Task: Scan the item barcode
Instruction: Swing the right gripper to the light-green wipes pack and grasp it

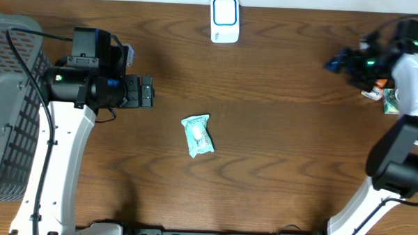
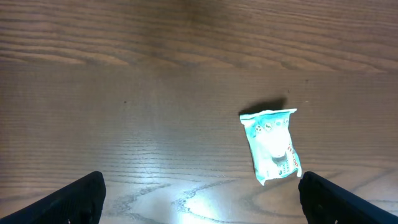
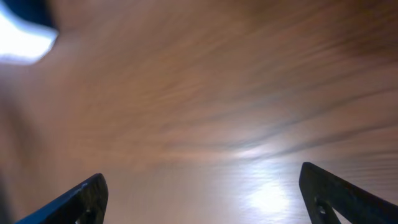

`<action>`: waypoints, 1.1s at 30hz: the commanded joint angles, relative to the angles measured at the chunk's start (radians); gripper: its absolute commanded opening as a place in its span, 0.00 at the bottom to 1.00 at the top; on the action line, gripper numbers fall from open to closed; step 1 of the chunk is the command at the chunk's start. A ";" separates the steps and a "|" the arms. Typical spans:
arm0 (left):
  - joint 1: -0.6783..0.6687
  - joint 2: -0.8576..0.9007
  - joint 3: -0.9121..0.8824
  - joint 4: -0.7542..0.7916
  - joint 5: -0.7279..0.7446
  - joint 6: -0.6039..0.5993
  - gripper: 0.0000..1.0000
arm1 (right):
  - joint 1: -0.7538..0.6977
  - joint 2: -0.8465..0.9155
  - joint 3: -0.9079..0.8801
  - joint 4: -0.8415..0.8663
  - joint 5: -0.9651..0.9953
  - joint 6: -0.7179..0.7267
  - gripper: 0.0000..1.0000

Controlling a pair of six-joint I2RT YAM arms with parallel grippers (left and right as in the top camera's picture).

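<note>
From overhead, the teal packet (image 1: pixel 197 135) lies flat on the desk (image 1: pixel 277 169), below the white scanner (image 1: pixel 225 20). It looks light, soft and crinkly, so I'd pinch 1 sealed end. Left wrist: the left claw (image 2: pixel 199 208) gapes wide, empty. Right wrist: the right claw (image 3: pixel 202 199) is likewise wide and empty, over blurred desk.

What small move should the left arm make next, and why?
Probably keep the left gripper still while the right one goes to the teal packet: the packet lies loose on the table, untouched, the jaws stand open and empty, and the scanner stands at the far edge.
</note>
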 commanded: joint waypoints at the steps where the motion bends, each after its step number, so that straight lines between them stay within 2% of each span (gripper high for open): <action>1: -0.003 0.002 -0.004 -0.005 -0.002 0.002 0.98 | 0.104 0.000 -0.010 -0.052 -0.111 -0.104 0.88; 11: -0.003 0.002 -0.004 -0.005 -0.002 0.002 0.98 | 0.451 0.000 -0.102 -0.077 -0.130 -0.127 0.86; 15: -0.003 0.002 -0.004 -0.005 -0.002 0.002 0.98 | 0.563 0.000 -0.166 -0.039 -0.162 -0.120 0.95; 18: -0.003 0.002 -0.004 -0.005 -0.002 0.002 0.98 | 0.637 0.000 -0.217 0.017 -0.180 -0.067 0.96; 22: -0.003 0.002 -0.004 -0.005 -0.002 0.002 0.97 | 0.702 0.000 -0.279 0.117 -0.183 0.066 0.89; 30: -0.003 0.002 -0.004 -0.005 -0.002 0.002 0.98 | 0.736 0.000 -0.353 0.241 -0.183 0.216 0.63; 33: -0.003 0.002 -0.004 -0.005 -0.002 0.002 0.98 | 0.753 0.000 -0.394 0.289 -0.183 0.312 0.61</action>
